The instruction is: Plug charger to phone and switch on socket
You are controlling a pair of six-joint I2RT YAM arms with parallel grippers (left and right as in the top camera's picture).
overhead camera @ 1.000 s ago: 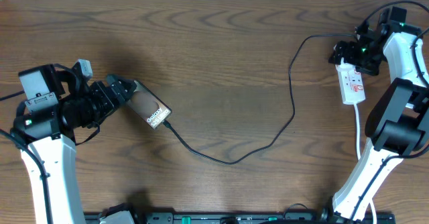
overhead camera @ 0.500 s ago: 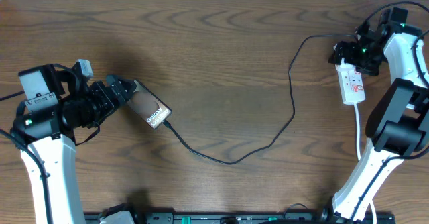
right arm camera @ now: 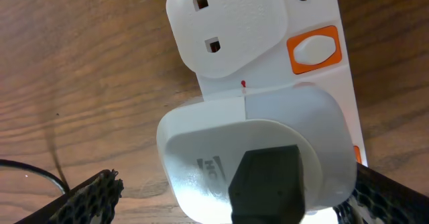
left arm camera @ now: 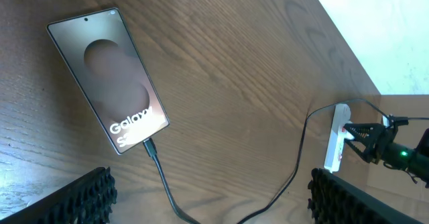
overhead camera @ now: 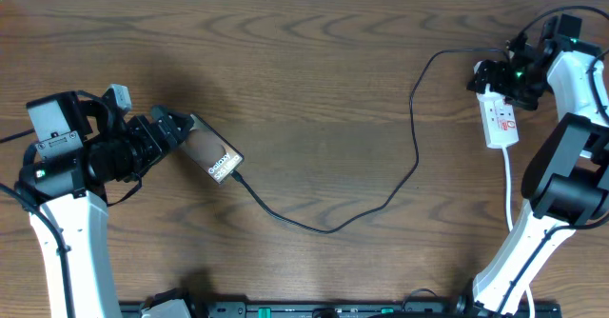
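The phone (left arm camera: 107, 76) is seen lying flat at the upper left of the left wrist view, with the charger (left arm camera: 151, 149) already seated in its lower edge, so the plugging step is judged done. The left gripper (overhead camera: 171, 128) is held near the phone's far end, jaws spread wide and nothing gripped. The socket (overhead camera: 500, 118) lies at the upper right of the overhead frame. The right gripper (overhead camera: 497, 78) is poised over its plug end, jaws likewise wide and empty, presumably so that a finger can be brought onto the orange switch (right arm camera: 312, 49). Whether that switch is on cannot be told.
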